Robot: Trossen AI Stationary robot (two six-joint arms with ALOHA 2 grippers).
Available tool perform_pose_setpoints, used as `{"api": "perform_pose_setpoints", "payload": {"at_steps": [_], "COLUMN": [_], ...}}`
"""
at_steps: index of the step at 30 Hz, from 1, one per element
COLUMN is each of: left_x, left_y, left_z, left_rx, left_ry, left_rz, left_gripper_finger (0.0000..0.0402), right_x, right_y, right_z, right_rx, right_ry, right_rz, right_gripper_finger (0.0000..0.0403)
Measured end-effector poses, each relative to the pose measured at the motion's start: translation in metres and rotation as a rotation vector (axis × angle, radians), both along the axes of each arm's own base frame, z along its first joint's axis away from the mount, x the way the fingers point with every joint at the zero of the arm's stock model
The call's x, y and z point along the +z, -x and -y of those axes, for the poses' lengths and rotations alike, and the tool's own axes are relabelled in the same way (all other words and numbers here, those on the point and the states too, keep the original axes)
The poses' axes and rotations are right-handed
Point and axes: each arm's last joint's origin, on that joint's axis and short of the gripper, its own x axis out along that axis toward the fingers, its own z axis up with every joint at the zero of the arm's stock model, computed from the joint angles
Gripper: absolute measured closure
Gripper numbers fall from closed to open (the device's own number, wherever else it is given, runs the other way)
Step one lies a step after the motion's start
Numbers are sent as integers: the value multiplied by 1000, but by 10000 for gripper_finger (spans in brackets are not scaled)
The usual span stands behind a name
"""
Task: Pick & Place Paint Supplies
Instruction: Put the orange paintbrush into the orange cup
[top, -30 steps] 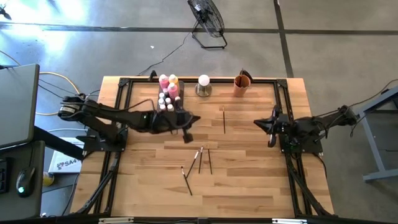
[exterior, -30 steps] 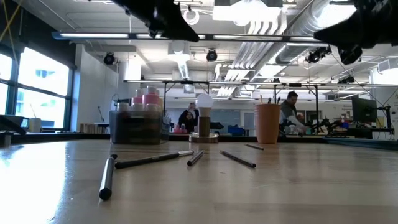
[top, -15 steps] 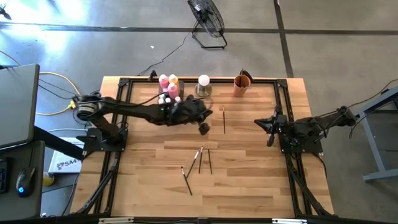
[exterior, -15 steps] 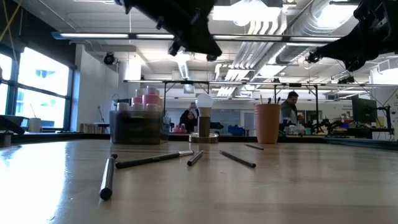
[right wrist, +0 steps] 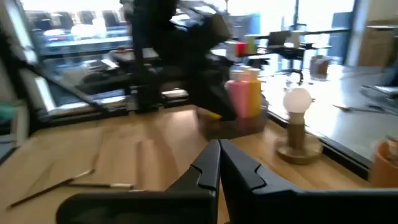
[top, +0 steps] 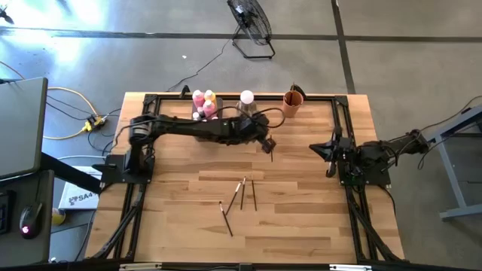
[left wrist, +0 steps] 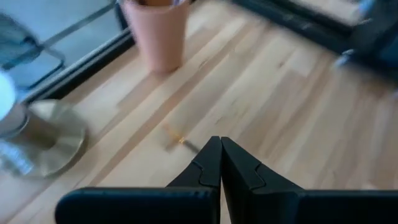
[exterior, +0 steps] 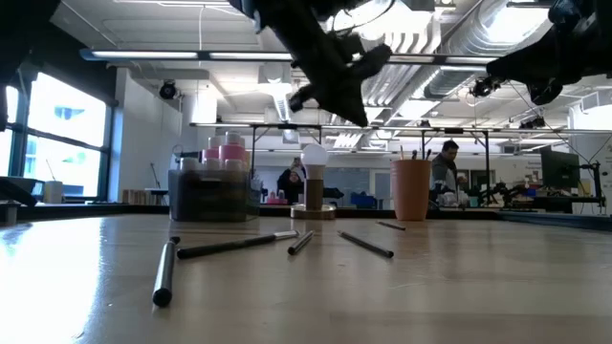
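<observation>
The paint supplies are split across my light wooden table [top: 301,226]: the pink and yellow paint bottles [top: 203,98] with the tiny white-capped ones [top: 197,116] stand in a dark holder by the far edge, left of centre. A loose cluster of thin dark-handled paintbrushes [top: 242,194] lies toward the near edge at mid-table. One more single thin brush [top: 271,147] lies alone further back, right of centre.

My left arm stretches from the left edge almost straight across the far part of the table. Its left gripper [top: 267,143] hangs above the table at the far end of that single brush, below the white ball on its metal base [top: 246,102] and the orange cup [top: 292,102]. In the left wrist view my fingers [left wrist: 211,167] are pressed together with nothing between them, and the brush beneath is only a smear with an orange fleck.

My right arm waits folded at the right edge, its right gripper [top: 329,153] clenched, empty.

From table height both of my grippers are partly cut off overhead, and the holder hides the small bottles.
</observation>
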Motion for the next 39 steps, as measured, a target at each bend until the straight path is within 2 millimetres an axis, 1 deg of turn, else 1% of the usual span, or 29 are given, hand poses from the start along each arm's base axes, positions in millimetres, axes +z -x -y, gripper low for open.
{"api": "perform_pose_setpoints", "payload": {"at_steps": [1, 3, 5, 6, 10, 13, 14, 16, 18, 22, 24, 29, 35, 39], "left_x": [-6, -13, -28, -33, -56, -66, -67, -71, -68, -57, -57, -71, -99, -102], "left_y": [-4, -16, -21, -26, -34, -38, -43, -45, -52, -60, -62, -66, -73, -76], "left_z": [-2, -9, -16, -19, -33, -42, -43, -43, -43, -44, -44, -46, -47, -48], "left_rx": [18, 54, 85, 100, 151, 187, 191, 200, 193, 157, 161, 165, 176, 176], "left_ry": [10, 31, 59, 76, 166, 207, 212, 223, 222, 219, 221, 213, 207, 199], "left_rz": [-8, 46, 26, 47, 49, 46, 69, 37, 57, 59, 29, -36, -68, -46], "left_gripper_finger": [401, 401, 401, 401, 401, 401, 401, 401, 401, 401, 401, 401, 401, 401], "right_x": [-1, 0, 0, -1, -1, -2, -2, -3, -3, -3, -3, -3, -3, -3], "right_y": [0, 1, 0, 0, 0, 0, 0, 0, 0, 0, 0, 0, 0, 0], "right_z": [0, -1, -1, -1, -2, -2, -2, -2, -2, -2, -2, -2, -2, -2], "right_rx": [22, 51, 58, 59, 62, 80, 81, 81, 81, 74, 73, 73, 73, 76], "right_ry": [10, 13, 15, 16, 13, 12, 15, 16, 17, 20, 19, 19, 19, 19], "right_rz": [-5, 1, -8, -9, -9, -18, -25, -30, -34, -34, -33, -32, -32, -33], "right_gripper_finger": [400, 400, 400, 400, 401, 401, 401, 401, 401, 401, 401, 401, 401, 401]}}
